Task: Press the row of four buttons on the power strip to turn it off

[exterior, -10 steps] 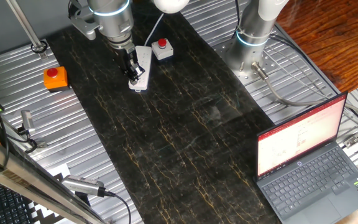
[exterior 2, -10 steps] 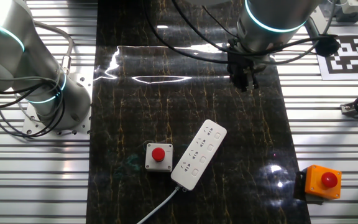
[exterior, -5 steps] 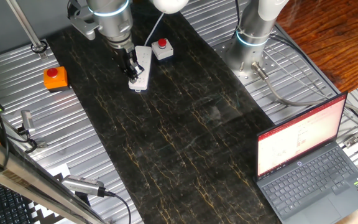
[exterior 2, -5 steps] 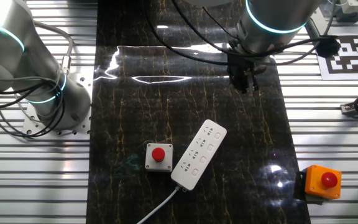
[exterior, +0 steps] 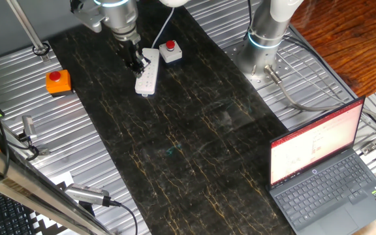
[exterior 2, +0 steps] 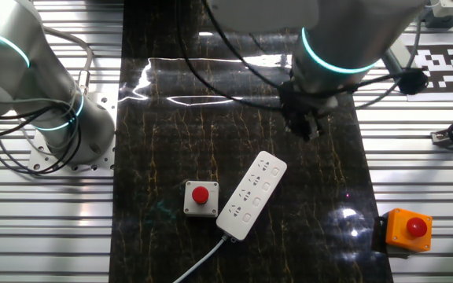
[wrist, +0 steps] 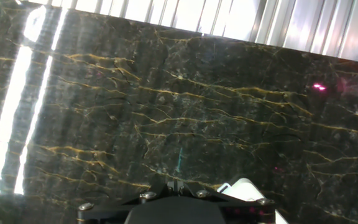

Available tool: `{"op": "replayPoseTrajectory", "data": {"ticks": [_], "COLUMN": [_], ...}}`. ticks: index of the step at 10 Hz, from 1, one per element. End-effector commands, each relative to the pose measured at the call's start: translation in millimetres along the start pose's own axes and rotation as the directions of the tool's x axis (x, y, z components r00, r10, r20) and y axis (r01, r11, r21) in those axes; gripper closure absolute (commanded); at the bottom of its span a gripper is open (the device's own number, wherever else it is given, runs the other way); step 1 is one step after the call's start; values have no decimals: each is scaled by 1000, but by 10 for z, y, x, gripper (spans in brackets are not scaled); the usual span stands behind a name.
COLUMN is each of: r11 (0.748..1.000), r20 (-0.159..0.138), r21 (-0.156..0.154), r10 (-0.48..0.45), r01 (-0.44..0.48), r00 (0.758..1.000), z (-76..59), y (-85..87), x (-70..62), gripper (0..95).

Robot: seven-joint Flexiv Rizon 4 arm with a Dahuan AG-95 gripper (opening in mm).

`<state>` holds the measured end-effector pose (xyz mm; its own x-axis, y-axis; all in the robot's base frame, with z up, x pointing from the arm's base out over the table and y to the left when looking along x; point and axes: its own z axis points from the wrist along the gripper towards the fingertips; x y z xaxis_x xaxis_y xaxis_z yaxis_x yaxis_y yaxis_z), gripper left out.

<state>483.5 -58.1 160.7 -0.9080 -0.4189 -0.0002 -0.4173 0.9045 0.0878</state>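
The power strip (exterior 2: pixel 252 195) is a white bar lying at a slant on the dark marble mat, with its cord running off one end. The four buttons (exterior 2: pixel 262 193) form a pale row along one long side of it. In one fixed view the strip (exterior: pixel 147 73) has my gripper (exterior: pixel 136 63) over its left edge. In the other fixed view the gripper (exterior 2: pixel 301 126) hangs clear of the strip's far rounded end. The hand view shows the fingertips (wrist: pixel 171 186) pressed together, with the strip's rounded end (wrist: pixel 247 190) just to their right.
A small white box with a red round button (exterior 2: pixel 200 196) sits beside the strip. An orange box with a red button (exterior 2: pixel 407 228) stands on the slatted metal table. A second arm's base (exterior: pixel 266 39) and an open laptop (exterior: pixel 325 163) are on the right.
The hand has shifted from over the strip's free end along the strip toward its cord end. The strip and both boxes have not moved.
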Motion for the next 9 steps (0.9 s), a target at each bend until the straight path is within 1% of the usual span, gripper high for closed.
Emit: {"op": "replayPoseTrajectory", "data": {"ticks": [1,3,4,5,6,8,9], "r11": [1000,999,999,999,999,996,995], "r20": [0,8,8,3,5,-9,-13], "r21": [2,1,1,3,3,13,12], "r10": [-19,-41,-48,-47,-52,-92,-99], "r01": [19,41,48,47,52,92,99], "r00": [1000,999,999,999,999,996,995], "z": [77,126,154,153,149,143,143], "y": [-120,-274,-313,-330,-330,-328,-328], "x": [90,245,287,312,315,314,314], "gripper": [950,950,950,950,950,950,950]}}
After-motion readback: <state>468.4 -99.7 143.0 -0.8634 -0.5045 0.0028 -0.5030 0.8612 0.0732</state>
